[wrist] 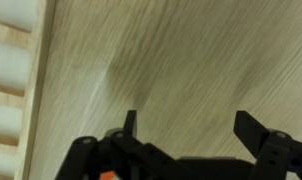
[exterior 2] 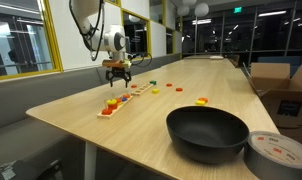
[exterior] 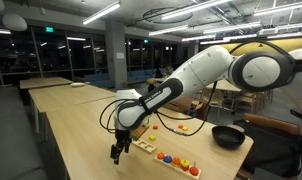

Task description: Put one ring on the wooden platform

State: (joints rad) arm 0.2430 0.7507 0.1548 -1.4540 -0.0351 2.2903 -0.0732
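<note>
1. Hanging from the white robot arm (exterior: 196,75), the jaws stand released and wide apart with nothing between them. The wrist view shows only bare table (wrist: 171,60) between the two black fingertips (wrist: 131,124).
2. Position: in both exterior views the jaws hover just above the table, near the short narrow light-wood platform (exterior 2: 103,113). The platform carries a row of bright orange, yellow and red pieces.
3. Task item: a small flat orange ring (exterior 2: 153,91) lies loose on the table, apart from the platform and not beneath the jaws. Similar pieces lie farther along. No ring is held, so the task is judged to be at the reaching stage.
4. Recommended method: bring the jaws squarely over one ring, clear of its neighbours. Descend until the tips nearly meet the table, then close across the ring's outer edge. So thin a ring offers little to grip: closing too high would likely miss it, and a hard descent would likely scrape the tips on the wood.
5. Placement: carry the ring low to a free spot on the platform and release it close to the surface. A flat ring let go from height may roll off the narrow strip. Keep clear of the pieces already seated there.
6. Materials: the table shows a pale, smooth wood grain with a dull sheen. The ring looks rigid, but what it is made of cannot be determined. A round black bowl (exterior 2: 207,133), matt in finish, sits well apart and is no obstruction
</note>
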